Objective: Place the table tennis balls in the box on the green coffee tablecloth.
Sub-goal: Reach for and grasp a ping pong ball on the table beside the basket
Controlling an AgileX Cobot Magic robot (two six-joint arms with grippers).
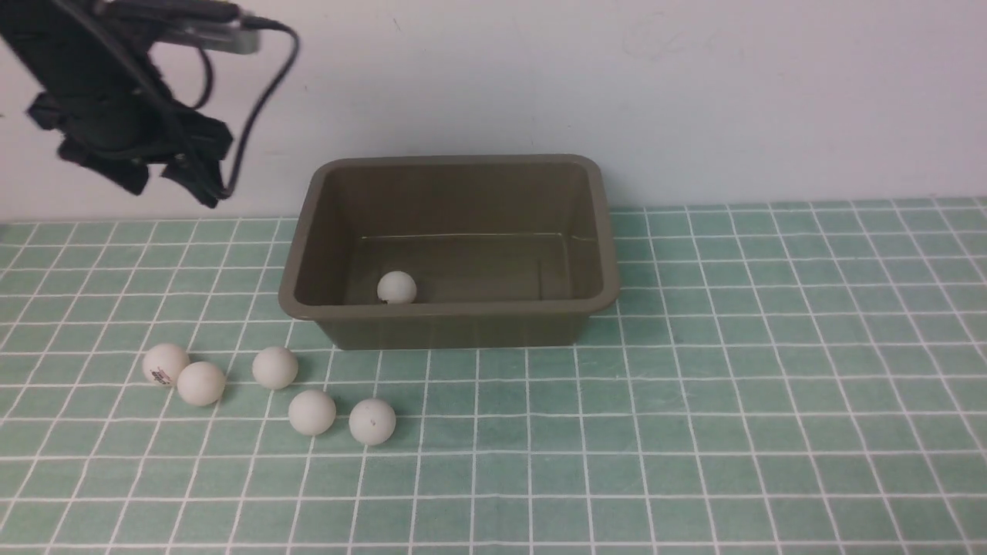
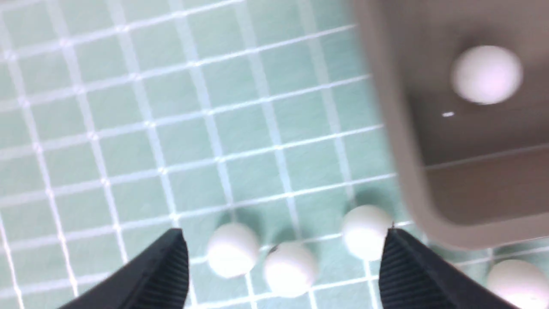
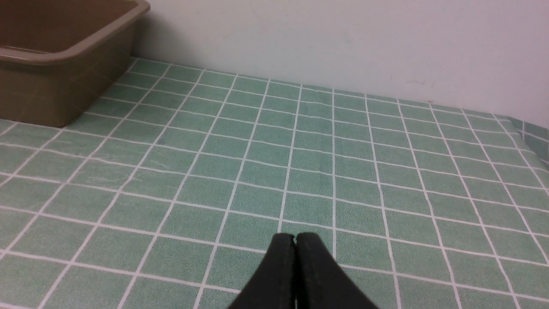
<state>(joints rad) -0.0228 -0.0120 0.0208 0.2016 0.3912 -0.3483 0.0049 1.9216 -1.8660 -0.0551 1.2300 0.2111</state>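
A rectangular olive-brown plastic box (image 1: 455, 311) with rounded corners and a rolled rim stands on the mint-green checked tablecloth (image 1: 694, 424) that covers the worktop. Its far side is close to the pale wall (image 1: 694, 92).

One small matte white table tennis ball (image 1: 397, 287) lies on the box floor, toward 7 o'clock of that floor and near the front wall. Five more white balls lie on the cloth outside, at about 8 o'clock from the box in the front view:
- The leftmost ball (image 1: 166, 364) carries a dark printed logo and touches its neighbour ball (image 1: 201, 383).
- A third ball (image 1: 275, 368) sits apart at their 3 o'clock, closest to the box's near left corner.
- A fourth ball (image 1: 312, 412) and a fifth ball (image 1: 372, 422) lie just beside each other at about 5 o'clock from the third.

The left claw (image 2: 283, 238) hangs in the air at 10 o'clock from the box, above the cloth. Its black ribbed fingers (image 2: 163, 266) are spread wide and grip nothing. Its wrist view, somewhat blurred, looks down on several of the loose balls and a corner of the box with the ball inside.

The right claw (image 3: 294, 238) is outside the front view. In its own wrist view the black fingertips are pressed together with nothing between them, well above the cloth and well apart from the box.
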